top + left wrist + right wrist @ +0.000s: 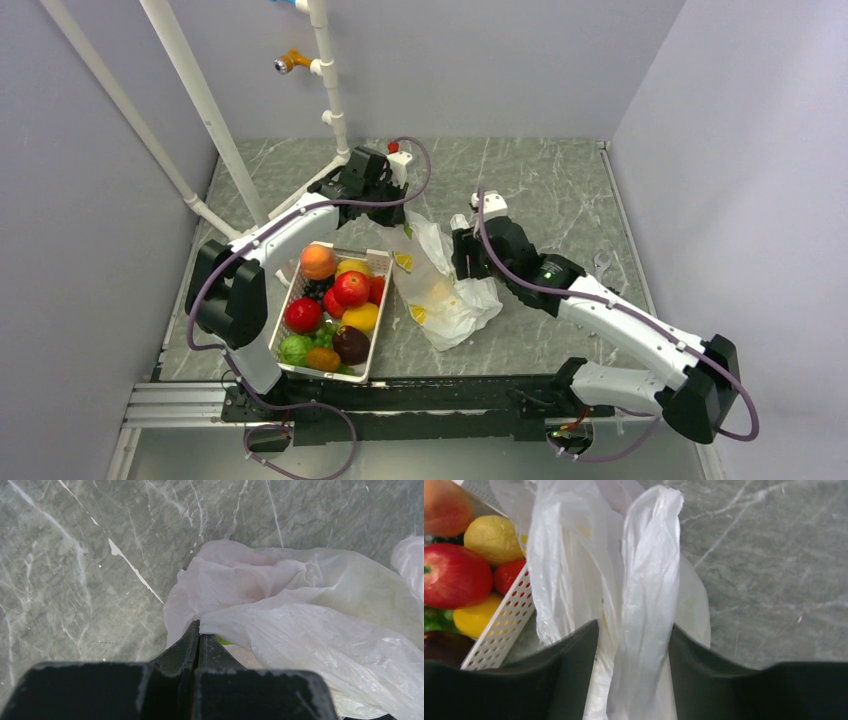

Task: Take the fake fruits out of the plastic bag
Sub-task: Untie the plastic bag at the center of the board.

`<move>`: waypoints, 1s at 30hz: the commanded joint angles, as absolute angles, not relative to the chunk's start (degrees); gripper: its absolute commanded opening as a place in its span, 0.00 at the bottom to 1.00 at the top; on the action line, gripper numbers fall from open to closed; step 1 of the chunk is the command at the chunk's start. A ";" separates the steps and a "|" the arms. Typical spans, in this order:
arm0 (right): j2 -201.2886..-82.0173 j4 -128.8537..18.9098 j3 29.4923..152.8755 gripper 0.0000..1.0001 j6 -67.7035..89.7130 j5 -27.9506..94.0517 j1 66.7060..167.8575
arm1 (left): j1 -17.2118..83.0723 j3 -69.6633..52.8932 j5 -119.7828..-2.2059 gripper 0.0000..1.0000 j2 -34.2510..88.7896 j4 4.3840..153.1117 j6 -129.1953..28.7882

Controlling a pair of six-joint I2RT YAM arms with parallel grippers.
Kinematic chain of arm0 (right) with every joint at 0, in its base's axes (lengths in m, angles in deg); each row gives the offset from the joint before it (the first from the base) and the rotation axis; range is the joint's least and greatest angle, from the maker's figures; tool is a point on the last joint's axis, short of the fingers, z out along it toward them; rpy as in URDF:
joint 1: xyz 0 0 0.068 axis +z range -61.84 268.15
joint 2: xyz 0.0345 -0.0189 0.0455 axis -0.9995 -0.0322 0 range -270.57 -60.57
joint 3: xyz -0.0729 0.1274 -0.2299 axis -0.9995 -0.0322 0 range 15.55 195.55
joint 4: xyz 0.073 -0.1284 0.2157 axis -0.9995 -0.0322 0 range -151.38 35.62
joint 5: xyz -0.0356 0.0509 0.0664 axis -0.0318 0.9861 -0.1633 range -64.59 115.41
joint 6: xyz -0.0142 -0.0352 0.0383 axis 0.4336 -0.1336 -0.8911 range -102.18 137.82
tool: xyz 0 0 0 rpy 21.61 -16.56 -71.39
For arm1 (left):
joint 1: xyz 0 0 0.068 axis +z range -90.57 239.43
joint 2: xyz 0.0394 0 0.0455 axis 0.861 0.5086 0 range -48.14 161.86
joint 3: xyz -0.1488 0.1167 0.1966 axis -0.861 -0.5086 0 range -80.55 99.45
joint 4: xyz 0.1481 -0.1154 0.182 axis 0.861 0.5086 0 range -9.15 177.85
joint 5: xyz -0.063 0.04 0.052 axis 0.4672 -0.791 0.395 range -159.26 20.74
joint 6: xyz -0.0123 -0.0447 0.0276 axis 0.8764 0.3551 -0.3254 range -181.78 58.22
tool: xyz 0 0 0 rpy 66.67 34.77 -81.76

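A: Left tool, state?
B: Left gripper (198,627) has its jaws pressed together, pinching the far edge of the plastic bag (455,300). The film folds start right at the tips.
A: Right tool?
B: Right gripper (634,625) is spread, straddling a bunched upright strip of the bag. The film touches one inner face.
A: Bag edges?
B: The bag is crumpled between the two grippers. Its left edge is just beside the right wall of the white mesh basket (379,330).
A: Fruit?
B: Fake fruits (360,317) are heaped in the basket. Yellow patches show through the film; fruit or print, cannot tell.
A: Room?
B: The marbled table (560,190) shows right of the bag and beyond it. The left side is tight: basket, left forearm over its far end, and white pipe frame (335,120) near the left gripper.
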State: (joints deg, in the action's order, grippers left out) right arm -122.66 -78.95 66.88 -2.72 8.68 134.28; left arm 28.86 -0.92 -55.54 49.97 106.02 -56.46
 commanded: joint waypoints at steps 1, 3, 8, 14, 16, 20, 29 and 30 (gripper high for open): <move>-124.10 -73.82 69.55 0.37 0.48 13.71 134.08 | 28.95 1.09 -55.71 0.00 46.90 105.94 -57.65; -122.92 -75.75 68.78 0.05 -0.76 14.13 134.09 | 28.94 0.45 -57.54 0.00 45.69 105.50 -57.87; -110.75 -81.64 60.95 0.00 -9.90 16.79 134.05 | 29.55 -1.52 -59.93 0.00 43.03 103.48 -57.07; -93.33 -82.48 48.11 0.00 -21.66 30.83 134.10 | 32.03 1.04 -56.70 0.00 45.85 105.98 -55.73; -89.55 -80.98 45.61 0.02 -22.32 35.07 134.08 | 32.71 1.47 -56.06 0.00 46.79 106.57 -55.53; -88.34 -78.84 43.44 0.04 -23.50 45.82 134.06 | 32.99 1.75 -57.66 0.00 48.10 107.16 -56.42; -94.90 -89.12 44.39 0.00 -19.88 61.34 134.19 | 33.17 1.46 -57.15 0.00 49.39 106.99 -58.53; -94.31 -90.51 44.71 0.00 -19.32 61.20 134.13 | 33.15 1.42 -55.94 0.00 49.22 106.96 -58.87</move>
State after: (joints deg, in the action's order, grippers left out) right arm -95.01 -83.15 43.23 -21.16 53.18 133.93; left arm 32.67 -0.46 -57.18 49.86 108.77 -56.70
